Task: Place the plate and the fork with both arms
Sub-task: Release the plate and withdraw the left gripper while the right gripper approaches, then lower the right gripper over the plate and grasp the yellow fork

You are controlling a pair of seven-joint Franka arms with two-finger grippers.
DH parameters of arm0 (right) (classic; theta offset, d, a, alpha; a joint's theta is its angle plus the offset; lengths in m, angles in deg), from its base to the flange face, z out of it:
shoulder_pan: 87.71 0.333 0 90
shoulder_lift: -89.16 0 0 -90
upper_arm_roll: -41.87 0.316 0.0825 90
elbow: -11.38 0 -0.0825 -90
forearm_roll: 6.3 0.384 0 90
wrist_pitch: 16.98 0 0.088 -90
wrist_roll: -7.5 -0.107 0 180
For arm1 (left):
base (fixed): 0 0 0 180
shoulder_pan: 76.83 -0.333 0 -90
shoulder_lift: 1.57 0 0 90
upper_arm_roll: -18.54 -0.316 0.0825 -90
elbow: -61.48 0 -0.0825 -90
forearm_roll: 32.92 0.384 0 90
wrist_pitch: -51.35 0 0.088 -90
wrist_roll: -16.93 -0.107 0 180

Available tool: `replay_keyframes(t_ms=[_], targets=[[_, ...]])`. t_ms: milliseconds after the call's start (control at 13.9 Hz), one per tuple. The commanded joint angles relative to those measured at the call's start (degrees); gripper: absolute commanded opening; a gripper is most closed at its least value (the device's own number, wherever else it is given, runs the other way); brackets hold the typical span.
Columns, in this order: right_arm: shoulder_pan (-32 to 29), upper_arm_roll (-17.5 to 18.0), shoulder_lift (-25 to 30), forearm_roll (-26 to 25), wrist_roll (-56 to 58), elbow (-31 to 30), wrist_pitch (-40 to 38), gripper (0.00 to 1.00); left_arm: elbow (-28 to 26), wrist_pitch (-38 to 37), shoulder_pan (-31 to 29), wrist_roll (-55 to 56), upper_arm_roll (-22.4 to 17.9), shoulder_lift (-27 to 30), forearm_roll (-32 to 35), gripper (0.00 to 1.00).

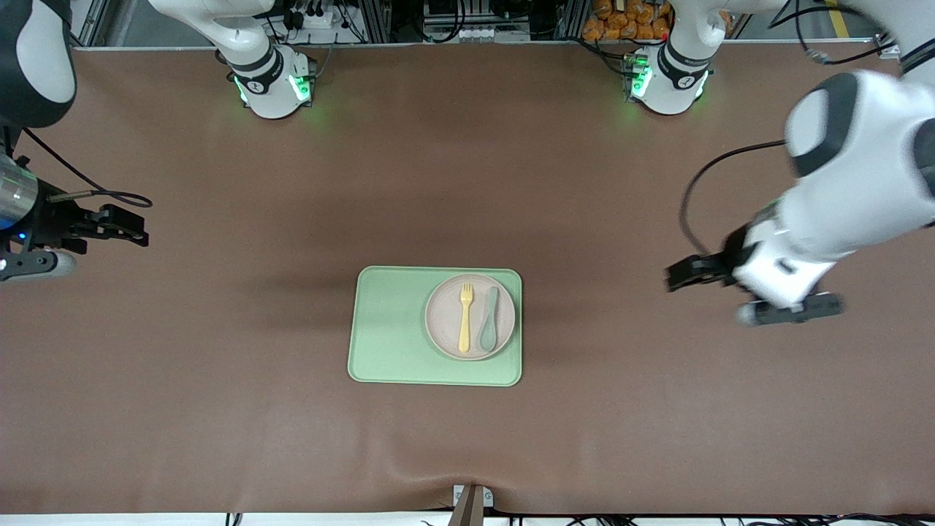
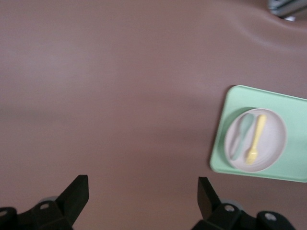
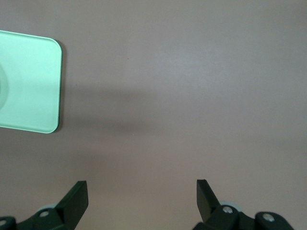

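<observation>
The pale beige-pink plate (image 1: 443,321) sits on the light green tray (image 1: 387,329), at the tray's end toward the left arm. The yellow fork (image 1: 465,316) lies on the plate beside a grey-green spoon (image 1: 488,318). My left gripper (image 1: 676,276) is open and empty, over bare table toward the left arm's end. Its wrist view (image 2: 143,191) shows the plate (image 2: 274,136), fork (image 2: 255,139) and tray (image 2: 288,168) farther off. My right gripper (image 1: 135,226) is open and empty over bare table at the right arm's end. Its wrist view (image 3: 141,194) shows only the tray's end (image 3: 29,86).
The brown mat (image 1: 219,351) covers the whole table. A small metal bracket (image 1: 471,500) sits at the table edge nearest the front camera. Both arm bases (image 1: 274,88) stand along the table's farthest edge.
</observation>
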Motion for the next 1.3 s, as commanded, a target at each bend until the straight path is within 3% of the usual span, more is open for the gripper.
replay_keyframes(t_ms=[0,289,505,1010,1227], targets=[[2.1,0.2,-0.7,0.7,0.5,1.9,0.9,1.00,-2.2,-3.8,-2.8,-1.3,0.7,4.6,5.5,1.00],[6.5,0.3,-5.7,3.8,-0.7,4.8,5.2,1.00,-4.9,-5.3,-5.4,-1.5,0.8,8.2,8.5,1.00],[11.5,0.3,-9.7,8.1,-12.5,5.7,12.3,1.00,-5.6,-5.3,-6.7,-3.0,0.9,10.2,8.5,1.00],[25.6,0.1,-27.8,7.5,-34.9,23.5,13.1,1.00,-5.5,-5.5,-6.8,-4.0,0.7,11.2,8.5,1.00],[30.2,-0.1,-32.1,7.1,-40.8,24.7,18.4,1.00,-5.6,-5.4,-6.8,-4.2,0.8,11.2,8.6,1.00]])
